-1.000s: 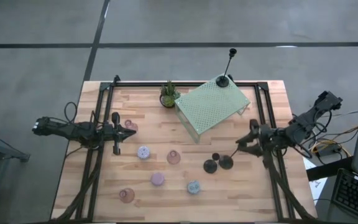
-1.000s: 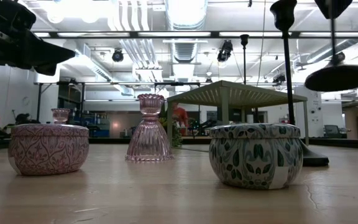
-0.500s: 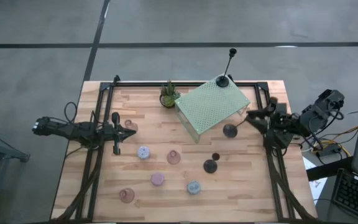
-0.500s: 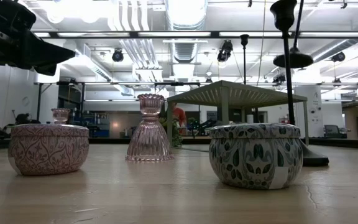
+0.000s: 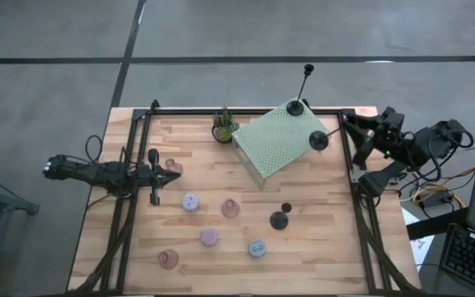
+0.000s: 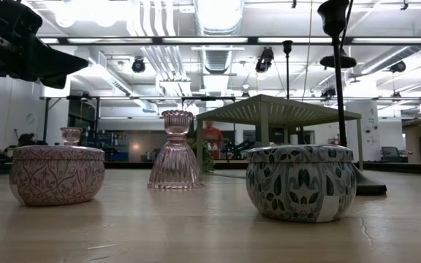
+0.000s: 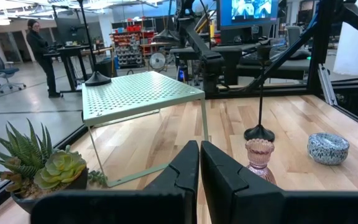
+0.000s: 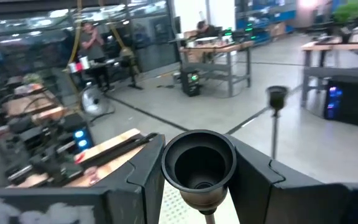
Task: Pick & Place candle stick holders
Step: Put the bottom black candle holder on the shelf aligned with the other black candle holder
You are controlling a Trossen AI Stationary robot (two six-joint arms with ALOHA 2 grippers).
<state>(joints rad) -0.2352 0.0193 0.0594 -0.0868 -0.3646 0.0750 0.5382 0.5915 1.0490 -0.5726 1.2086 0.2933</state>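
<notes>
My right gripper [image 5: 345, 125] is shut on a black candle stick holder, whose round base [image 5: 319, 140] hangs over the right corner of the pale green platform [image 5: 275, 144]. A second black holder [image 5: 296, 107] stands on the platform's far corner. A third [image 5: 279, 219] stands on the table. Two pinkish glass cups [image 5: 230, 209] and three pastel round holders [image 5: 209, 238] stand on the table's near half, with a third cup farther back at the left. My left gripper [image 5: 176, 175] waits shut at the left, level above the table, next to a pink cup [image 5: 171, 167]. My right gripper pinches the black holder's candle cup [image 8: 199, 163], at the stem's top end, between its two fingers [image 8: 145, 177]. The fingers come level from the table's right side. The holder hangs below them, slightly tilted, with its base [image 6: 340, 62] lifted clear above the platform.
A small potted green plant [image 5: 223, 125] stands at the far edge, left of the platform. Black frame rails [image 5: 130, 198] run along the table's left and right sides. In the low view, two patterned tins [image 6: 300, 181] and a pink glass cup [image 6: 176, 151] stand close by.
My right gripper has risen and gone toward the table's far edge, turning as it went. It has carried the black holder from just above the table beside the third holder to over the platform's right corner. The holder stays clear of everything, base down.
</notes>
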